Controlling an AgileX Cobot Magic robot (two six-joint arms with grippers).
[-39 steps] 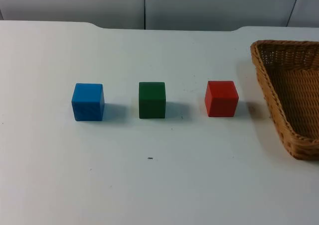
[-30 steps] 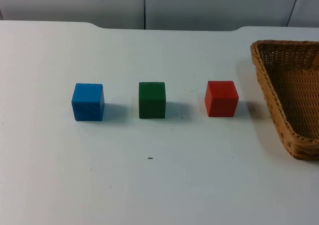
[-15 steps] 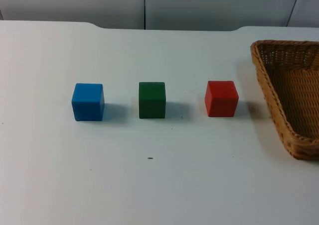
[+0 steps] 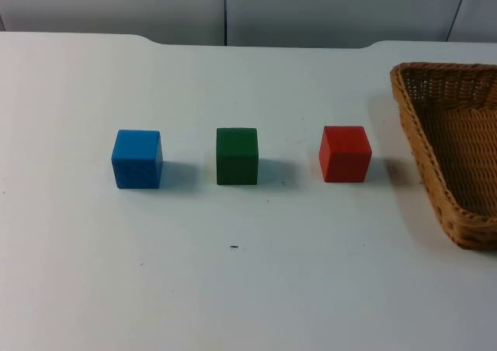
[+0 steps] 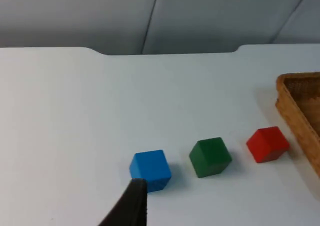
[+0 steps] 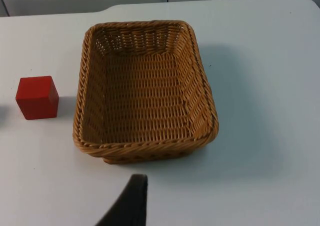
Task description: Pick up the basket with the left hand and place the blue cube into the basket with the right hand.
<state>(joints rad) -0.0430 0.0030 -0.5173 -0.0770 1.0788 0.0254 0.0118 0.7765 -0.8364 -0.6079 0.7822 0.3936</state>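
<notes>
A blue cube (image 4: 137, 158) stands at the left end of a row of three cubes on the white table. A brown wicker basket (image 4: 419, 145) rests upright and empty on the table's right side. My left gripper (image 5: 132, 206) moves high above the table, apart from the blue cube (image 5: 150, 170). Over the table near the basket's (image 6: 145, 148) front wall hangs my right gripper (image 6: 131, 203), not touching it. Only the right arm waits.
A green cube (image 4: 237, 156) sits in the middle of the row and a red cube (image 4: 345, 154) at its right, close to the basket. The grey partition wall (image 4: 233, 9) closes the table's far side. Open table lies in front of the cubes.
</notes>
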